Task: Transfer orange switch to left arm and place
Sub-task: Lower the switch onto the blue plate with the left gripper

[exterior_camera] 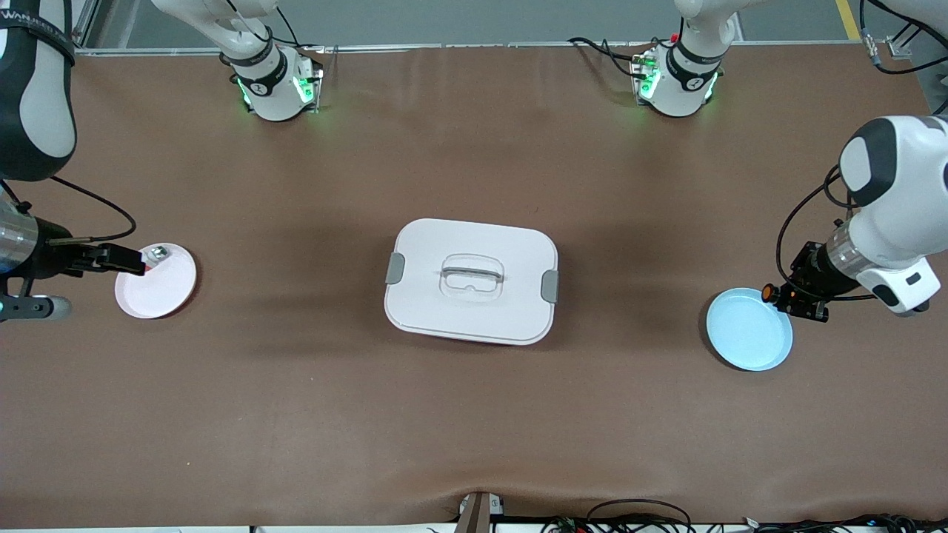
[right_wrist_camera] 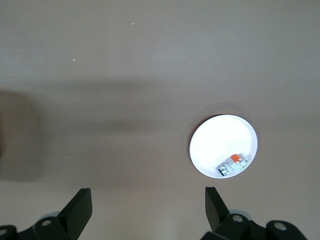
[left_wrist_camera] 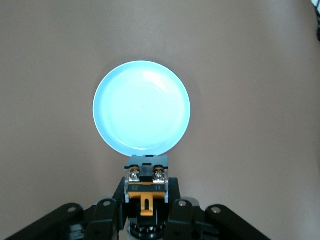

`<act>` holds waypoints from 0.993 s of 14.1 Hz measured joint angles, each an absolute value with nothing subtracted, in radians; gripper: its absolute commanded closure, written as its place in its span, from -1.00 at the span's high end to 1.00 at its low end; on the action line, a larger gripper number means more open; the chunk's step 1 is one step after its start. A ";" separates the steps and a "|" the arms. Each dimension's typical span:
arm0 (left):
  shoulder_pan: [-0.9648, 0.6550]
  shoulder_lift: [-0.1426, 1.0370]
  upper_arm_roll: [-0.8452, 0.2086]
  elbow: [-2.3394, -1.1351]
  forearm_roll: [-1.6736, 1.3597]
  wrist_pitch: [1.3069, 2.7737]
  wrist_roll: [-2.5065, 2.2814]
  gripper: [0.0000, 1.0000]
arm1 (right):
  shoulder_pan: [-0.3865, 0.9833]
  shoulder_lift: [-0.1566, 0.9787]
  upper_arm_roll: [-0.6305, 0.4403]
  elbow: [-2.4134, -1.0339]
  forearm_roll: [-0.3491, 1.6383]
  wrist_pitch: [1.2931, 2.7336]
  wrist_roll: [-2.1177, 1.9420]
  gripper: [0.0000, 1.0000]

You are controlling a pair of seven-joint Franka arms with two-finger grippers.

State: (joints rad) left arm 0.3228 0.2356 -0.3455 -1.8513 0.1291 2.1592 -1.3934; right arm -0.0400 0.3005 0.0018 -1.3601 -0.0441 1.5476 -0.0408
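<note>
My left gripper (exterior_camera: 779, 295) is shut on the orange switch (exterior_camera: 770, 292), a tiny black part with an orange button end. It holds the switch well above a light blue plate (exterior_camera: 748, 333) at the left arm's end of the table. In the left wrist view the switch (left_wrist_camera: 146, 181) sits between the fingers of the left gripper (left_wrist_camera: 146, 202), with the blue plate (left_wrist_camera: 141, 107) under it. My right gripper (exterior_camera: 132, 260) is open and empty high above the table near a white plate (exterior_camera: 159, 289); its spread fingers (right_wrist_camera: 80, 210) show in the right wrist view. The white box (exterior_camera: 444, 311) stands mid-table between the arms.
A small silver-grey piece with a red-orange bit (exterior_camera: 157, 255) lies on the white plate at the right arm's end, and it also shows in the right wrist view (right_wrist_camera: 233, 164) on that plate (right_wrist_camera: 220, 140). Brown table mat lies all around the box.
</note>
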 measured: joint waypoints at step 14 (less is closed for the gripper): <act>0.377 0.402 -0.345 -1.861 0.192 2.256 -1.445 -1.00 | -0.144 0.197 0.010 -1.361 -0.031 1.522 -0.048 1.00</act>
State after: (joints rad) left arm 0.3771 0.4024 -0.3447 -1.8613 0.1916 2.2557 -1.4447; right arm -0.1436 0.1975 0.0102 -1.3614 -0.0306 1.5217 -0.0477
